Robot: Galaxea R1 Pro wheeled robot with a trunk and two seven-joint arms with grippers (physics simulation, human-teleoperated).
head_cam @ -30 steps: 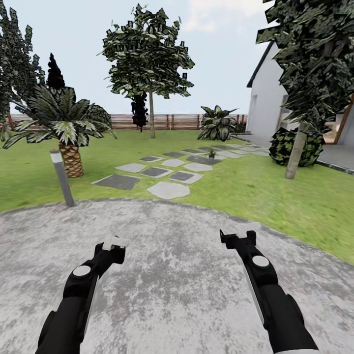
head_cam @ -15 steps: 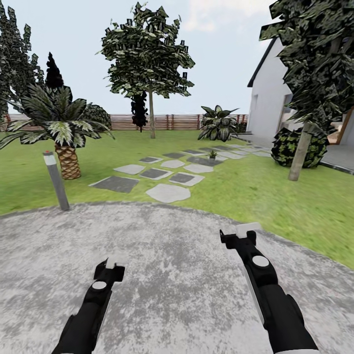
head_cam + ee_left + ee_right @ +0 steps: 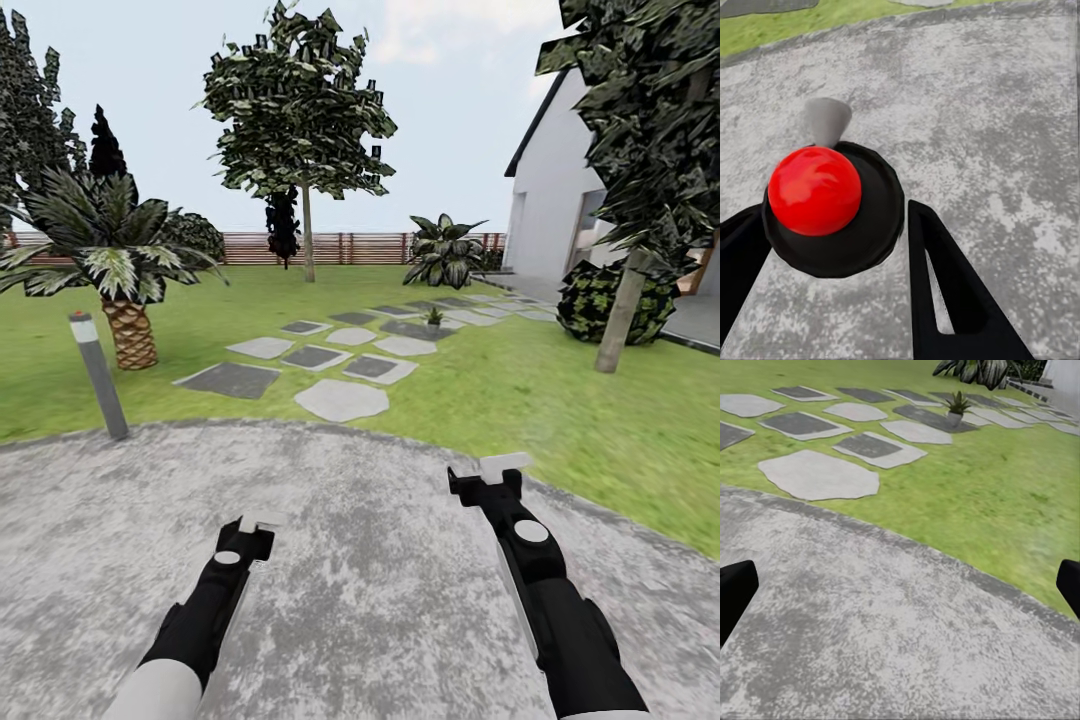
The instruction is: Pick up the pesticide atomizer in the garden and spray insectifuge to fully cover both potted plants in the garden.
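One potted plant [image 3: 433,317] sits far ahead among the stepping stones [image 3: 340,399] on the lawn [image 3: 520,390], well beyond both grippers. The right gripper [image 3: 487,473] hovers over the paved patio [image 3: 380,580] with its fingers spread wide, empty. The left gripper's fingers are apart, with the atomizer between them. No writing is readable.

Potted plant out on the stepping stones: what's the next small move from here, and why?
Probably roll forward off the paved patio toward the stepping stones. One potted plant sits far off among them, also in the right wrist view, well beyond either arm. The right gripper hangs open with nothing between its fingers, and the left gripper hovers over the paving. The atomizer is between the left gripper's fingers, so closing distance comes first.
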